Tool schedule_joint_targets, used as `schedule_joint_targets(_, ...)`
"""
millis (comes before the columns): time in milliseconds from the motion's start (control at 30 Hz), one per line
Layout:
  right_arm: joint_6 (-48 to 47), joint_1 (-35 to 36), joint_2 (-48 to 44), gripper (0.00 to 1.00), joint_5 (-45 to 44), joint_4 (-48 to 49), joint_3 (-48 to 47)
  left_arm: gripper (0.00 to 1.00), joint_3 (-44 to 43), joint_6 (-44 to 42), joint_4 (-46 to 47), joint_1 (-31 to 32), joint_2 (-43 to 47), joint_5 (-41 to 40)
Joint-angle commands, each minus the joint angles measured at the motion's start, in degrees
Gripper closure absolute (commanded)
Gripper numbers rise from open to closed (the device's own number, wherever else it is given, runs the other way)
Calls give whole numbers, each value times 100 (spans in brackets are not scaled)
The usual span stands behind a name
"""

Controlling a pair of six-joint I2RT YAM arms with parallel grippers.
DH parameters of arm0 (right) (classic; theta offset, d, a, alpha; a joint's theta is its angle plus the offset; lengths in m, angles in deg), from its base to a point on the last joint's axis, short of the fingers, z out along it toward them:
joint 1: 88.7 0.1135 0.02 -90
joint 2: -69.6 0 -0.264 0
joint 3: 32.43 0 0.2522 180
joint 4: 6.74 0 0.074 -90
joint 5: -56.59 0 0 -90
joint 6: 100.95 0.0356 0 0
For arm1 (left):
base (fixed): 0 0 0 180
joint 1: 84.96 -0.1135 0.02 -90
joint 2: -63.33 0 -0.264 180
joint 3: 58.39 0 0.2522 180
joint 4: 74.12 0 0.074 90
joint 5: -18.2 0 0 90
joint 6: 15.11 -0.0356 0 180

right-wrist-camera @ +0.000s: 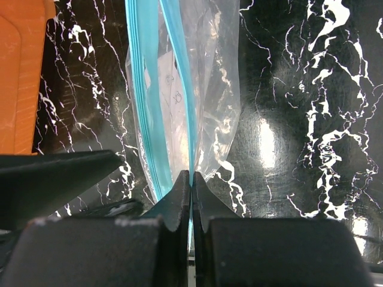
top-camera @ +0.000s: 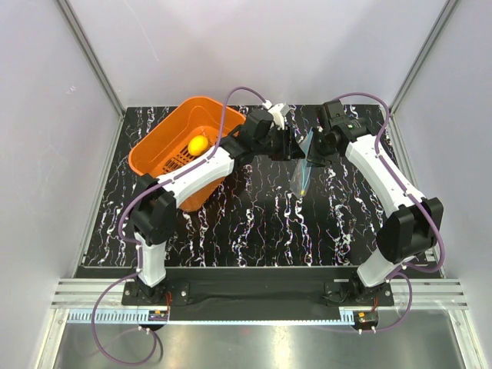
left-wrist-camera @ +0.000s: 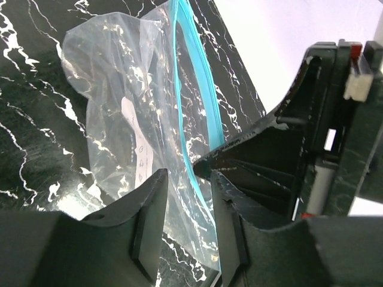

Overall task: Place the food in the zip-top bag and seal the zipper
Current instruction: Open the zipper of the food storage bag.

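The zipper (right-wrist-camera: 143, 89) is clamped by the right hand (right-wrist-camera: 190, 185); its other lip should be pinched squarely by the parted left hand (left-wrist-camera: 188, 179).

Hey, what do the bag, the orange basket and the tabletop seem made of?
Zip-top bag: thin clear plastic film, glossy; it wrinkles and glints. Zipper: teal plastic strip. Basket: likely moulded orange plastic, smooth, with slots. Table: glossy black surface with white veins, marble-look; real stone or printed laminate, cannot tell.
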Motion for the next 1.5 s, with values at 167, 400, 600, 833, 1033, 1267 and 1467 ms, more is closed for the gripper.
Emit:
schedule_joint_targets(167,77,46,-158,100,80,114,-146,62,-548,154,316,26,-279,279)
schedule_joint_targets(400,77,46,-167,100,115,123,-155,66,-469,137,237,26,-323,235)
schedule_joint_targets(600,77,46,-158,100,106,123,-190,63,-460,137,96,35,-489,296)
schedule_joint_targets(833,51,46,-149,100,106,96,-207,68,-557,225,123,87,-701,552)
schedule_joint_targets(1033,42,46,-176,100,10,18,-242,100,-610,102,-228,79,-718,376)
schedule_joint_targets(1267,59,46,403,100,-1544,-1193,-558,100,-470,-30,-607,-106,-508,262)
schedule_joint_targets(1467,367,46,1379,100,-2890,-2329,-726,100,145,-65,-520,-290,-323,428)
